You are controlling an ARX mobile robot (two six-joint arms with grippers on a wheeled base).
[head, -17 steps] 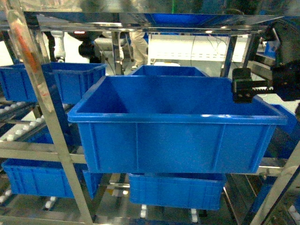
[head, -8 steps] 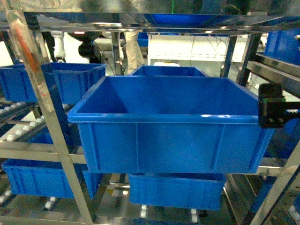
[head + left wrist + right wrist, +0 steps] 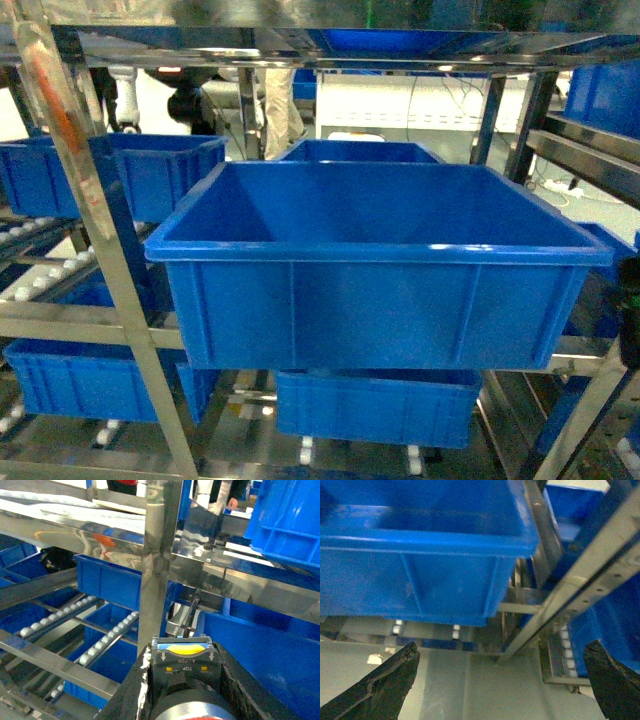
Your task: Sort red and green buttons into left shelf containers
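While the head view fills with blue, the left shelf point(image 3: 98, 240) stands at 9 o'clock, its shiny perforated post slanting across white roller tracks point(image 3: 40, 275). 1 large container point(image 3: 370, 290) sits at the centre on the rails, tilted slightly forward. Its visible inner walls are bare and its floor is hidden. A smaller bin point(image 3: 150, 170) lies at 10 o'clock and another point(image 3: 375, 405) at 6 o'clock, beneath it.

From the left wrist, the left gripper point(image 3: 182, 652) has its black jaws clenched on 1 button point(image 3: 185, 667) at 6 o'clock, held just in front of a steel upright point(image 3: 157, 565). Only the block end marked TOP shows, so I cannot tell the cap colour. The other button is not in sight.

From the right wrist, the right gripper point(image 3: 501, 650) has its jaws released, with fingers at 7 and 5 o'clock and nothing between them. It is below the big container's corner, over grey floor point(image 3: 485, 690).
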